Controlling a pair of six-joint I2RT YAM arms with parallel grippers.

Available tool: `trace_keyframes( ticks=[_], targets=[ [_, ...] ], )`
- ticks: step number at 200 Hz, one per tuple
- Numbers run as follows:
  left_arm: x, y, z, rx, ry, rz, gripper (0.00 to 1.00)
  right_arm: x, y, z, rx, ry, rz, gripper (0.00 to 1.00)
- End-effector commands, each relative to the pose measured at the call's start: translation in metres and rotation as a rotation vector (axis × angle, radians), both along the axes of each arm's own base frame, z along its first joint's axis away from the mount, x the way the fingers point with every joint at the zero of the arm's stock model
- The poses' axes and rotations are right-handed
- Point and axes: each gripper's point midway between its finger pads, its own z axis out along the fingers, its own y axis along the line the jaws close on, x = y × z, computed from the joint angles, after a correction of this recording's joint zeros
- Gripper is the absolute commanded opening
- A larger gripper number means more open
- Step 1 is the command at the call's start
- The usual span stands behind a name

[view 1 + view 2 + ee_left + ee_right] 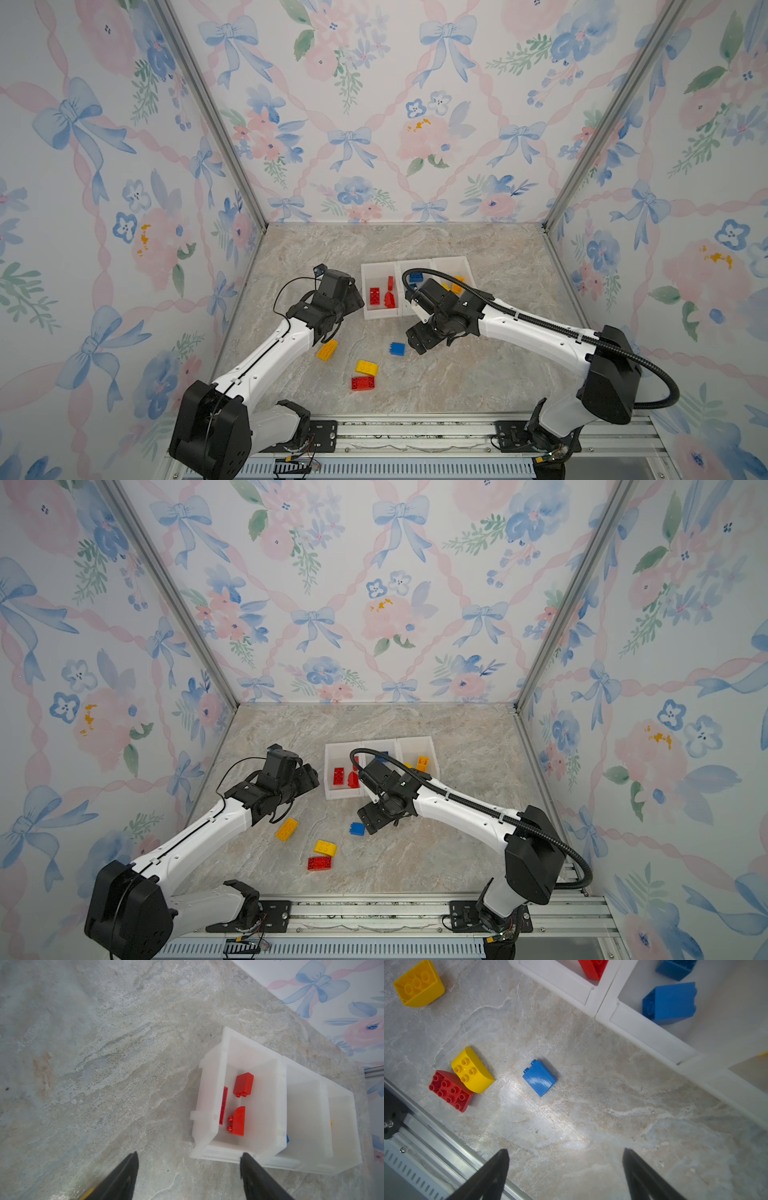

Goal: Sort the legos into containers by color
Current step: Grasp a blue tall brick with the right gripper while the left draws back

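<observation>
Three joined white containers (365,291) stand mid-table. Red legos (243,1084) lie in the left bin, blue ones (669,1002) in the middle bin, yellow ones (457,286) in the right bin. Loose on the table lie a blue lego (539,1078), a curved yellow one (472,1073) touching a red one (450,1091), and another yellow one (327,350). My left gripper (189,1154) hangs open and empty just outside the red bin's near corner. My right gripper (565,1151) is open and empty above bare table, right of the loose blue lego.
Flower-patterned walls close in the table on three sides. A metal rail (415,432) runs along the front edge, close to the red lego. The right arm's black cable (457,282) arches over the middle and right bins.
</observation>
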Motion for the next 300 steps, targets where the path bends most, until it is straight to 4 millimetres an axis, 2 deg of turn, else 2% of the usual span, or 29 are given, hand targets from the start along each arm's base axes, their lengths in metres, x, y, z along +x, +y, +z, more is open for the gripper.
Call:
trace_keyframes(
  ticks=[1, 9, 14, 74, 173, 215, 270, 300],
  targets=[
    [-0.007, 0.007, -0.004, -0.016, 0.008, -0.02, 0.79, -0.002, 0.02, -0.001, -0.011, -0.039, 0.101, 0.88],
    [-0.008, 0.01, -0.005, -0.02, 0.008, -0.016, 0.79, -0.004, 0.025, 0.001, -0.008, -0.05, 0.13, 0.87],
    [-0.009, 0.012, -0.006, -0.021, 0.012, -0.014, 0.79, -0.006, 0.027, -0.009, -0.033, -0.035, 0.147, 0.87],
    [-0.016, 0.024, -0.01, -0.044, 0.014, 0.009, 0.8, -0.013, 0.049, -0.035, -0.082, -0.028, 0.277, 0.8],
    [-0.02, 0.03, -0.008, -0.061, 0.001, 0.032, 0.8, 0.003, 0.07, -0.076, -0.154, -0.013, 0.346, 0.69],
    [-0.019, 0.032, -0.011, -0.058, 0.01, 0.038, 0.81, 0.005, 0.073, -0.09, -0.171, 0.004, 0.356, 0.64],
    [-0.015, 0.032, -0.015, -0.046, 0.027, 0.044, 0.81, 0.006, 0.064, -0.103, -0.202, 0.026, 0.359, 0.54],
    [-0.013, 0.033, -0.016, -0.043, 0.032, 0.047, 0.81, 0.007, 0.061, -0.105, -0.212, 0.021, 0.354, 0.42]
  ],
)
